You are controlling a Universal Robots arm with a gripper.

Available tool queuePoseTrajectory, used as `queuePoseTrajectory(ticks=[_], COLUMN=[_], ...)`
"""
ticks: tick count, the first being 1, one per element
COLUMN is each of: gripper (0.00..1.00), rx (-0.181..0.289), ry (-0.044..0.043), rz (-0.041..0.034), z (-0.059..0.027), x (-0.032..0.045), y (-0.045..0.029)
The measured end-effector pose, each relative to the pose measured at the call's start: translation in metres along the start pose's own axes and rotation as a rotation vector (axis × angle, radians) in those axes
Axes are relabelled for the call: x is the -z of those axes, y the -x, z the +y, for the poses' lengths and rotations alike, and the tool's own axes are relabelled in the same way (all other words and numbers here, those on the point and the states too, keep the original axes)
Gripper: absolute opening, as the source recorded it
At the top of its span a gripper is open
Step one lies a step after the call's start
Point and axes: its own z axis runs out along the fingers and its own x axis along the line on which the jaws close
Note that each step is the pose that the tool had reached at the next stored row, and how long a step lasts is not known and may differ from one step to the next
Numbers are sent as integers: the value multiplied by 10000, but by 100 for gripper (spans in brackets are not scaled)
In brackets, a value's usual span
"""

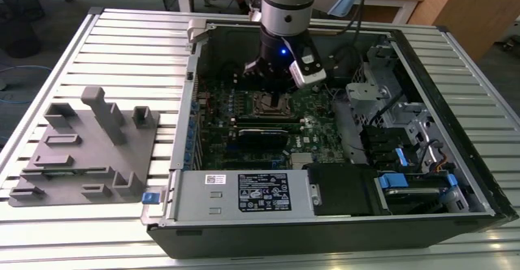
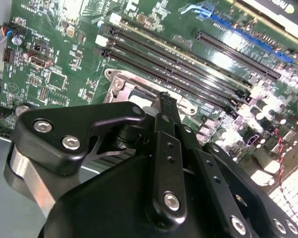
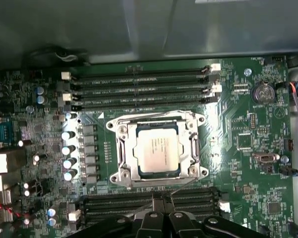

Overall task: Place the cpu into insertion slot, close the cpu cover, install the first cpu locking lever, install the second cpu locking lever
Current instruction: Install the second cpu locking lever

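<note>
Cpu [image 3: 159, 151] seated in the insertion slot [image 3: 123, 168] mid-motherboard, cpu cover [image 3: 193, 148] framing it; my gripper [image 3: 161, 198] fingers together on nothing; thin springy lever wire looks stiff, slippery—grip its hooked end.

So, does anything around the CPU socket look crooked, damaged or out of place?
Nothing stands out. In the first wrist view the cpu lies flat and square in the insertion slot, with the cpu cover framing it evenly. A thin wire lever runs slanted along one edge of the socket, near the hand; I cannot tell whether it is latched.
</note>
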Motion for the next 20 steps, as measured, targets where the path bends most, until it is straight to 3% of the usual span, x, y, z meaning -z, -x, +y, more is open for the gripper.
queuePoseTrajectory(ticks=[6,17,20], gripper=[11,11,11], rx=[-1,0,0], ry=[1,0,-2], rz=[0,0,1], z=[-18,-30,-30], x=[-3,-36,-39], y=[-13,-155,-163])
